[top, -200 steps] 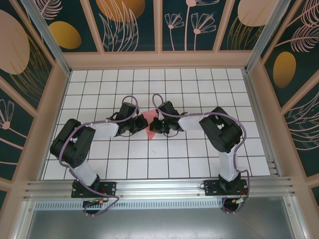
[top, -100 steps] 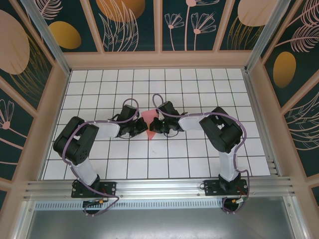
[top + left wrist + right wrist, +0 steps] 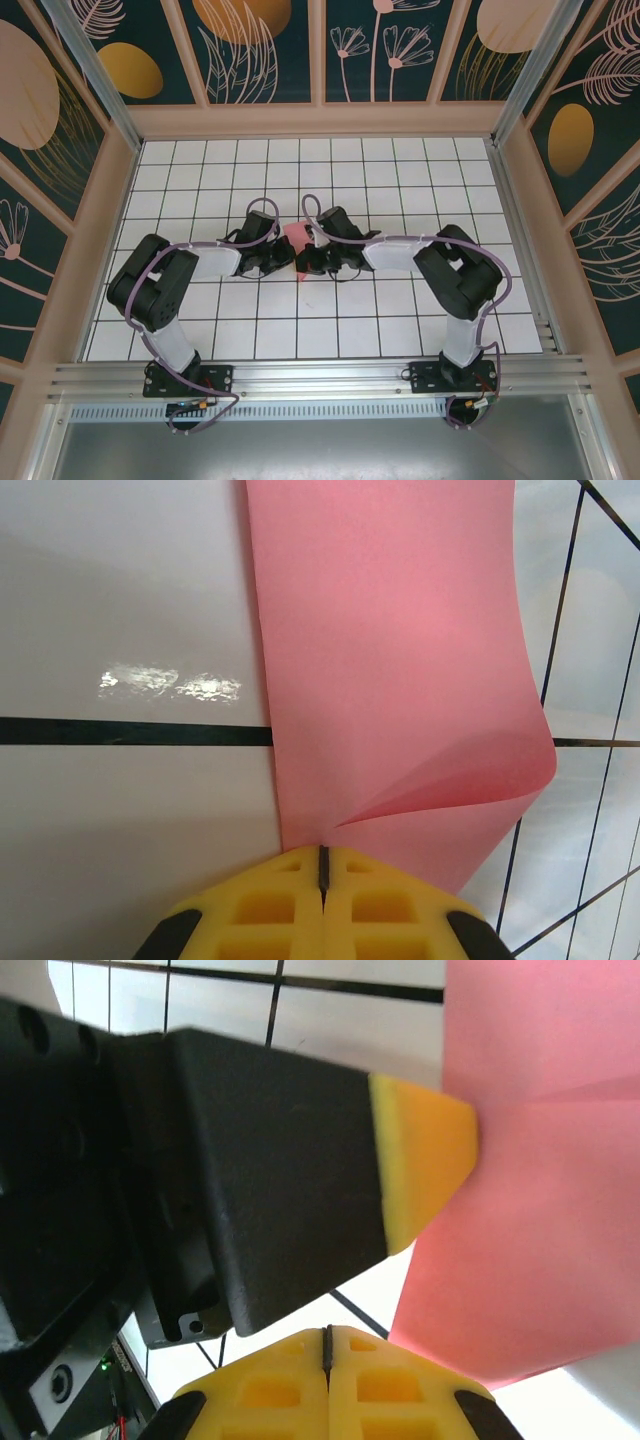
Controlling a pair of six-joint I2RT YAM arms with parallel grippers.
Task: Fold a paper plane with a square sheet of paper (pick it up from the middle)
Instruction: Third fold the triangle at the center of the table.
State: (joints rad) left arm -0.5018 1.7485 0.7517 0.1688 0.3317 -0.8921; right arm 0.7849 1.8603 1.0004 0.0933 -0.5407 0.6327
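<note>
The paper is pinched up, but it is not yet a plane.

The thin salmon-pink square sheet of paper (image 3: 296, 238) sits at the middle of the white grid table (image 3: 400, 310), between the two arms. One side curls over softly (image 3: 450, 780), and it shows a pointy nose but no wings, so only part of the folding looks left to do. The left gripper (image 3: 322, 865) has its yellow fingers pressed together on the paper's edge. The right gripper (image 3: 328, 1345) is closed too, just beside the sheet, but it is hard to tell if it holds any paper.
</note>
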